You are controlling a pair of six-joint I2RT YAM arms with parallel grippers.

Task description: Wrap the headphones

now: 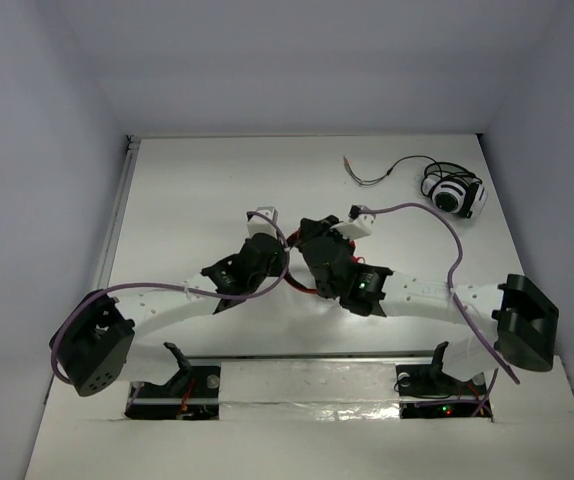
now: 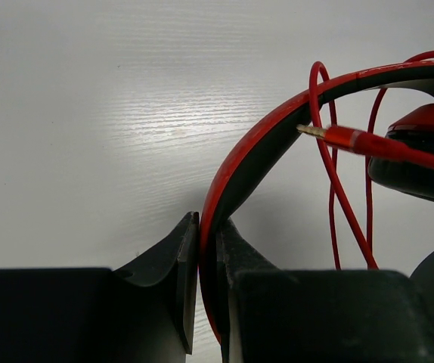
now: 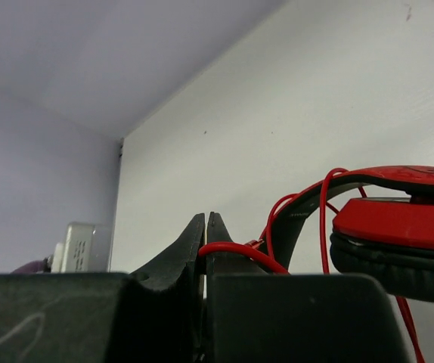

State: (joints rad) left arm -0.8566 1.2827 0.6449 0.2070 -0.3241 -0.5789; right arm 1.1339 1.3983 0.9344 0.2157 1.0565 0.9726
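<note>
The red headphones (image 2: 429, 121) sit mid-surface (image 1: 197, 180), tucked between the two arms. The left jaws are clamped on the red-and-black headband (image 2: 256, 140), pinching it edge-on. The right jaws are pressed together on the thin red cable (image 3: 236, 250), which loops over the headband beside an earcup (image 3: 398, 224). A smaller white and black headset (image 1: 454, 192) lies well apart, far right.

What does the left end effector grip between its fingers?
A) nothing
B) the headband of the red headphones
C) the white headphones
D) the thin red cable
B: in the left wrist view, the left end effector is shut on the red-and-black headband, while the red cable is pinched by the right end effector.
</note>
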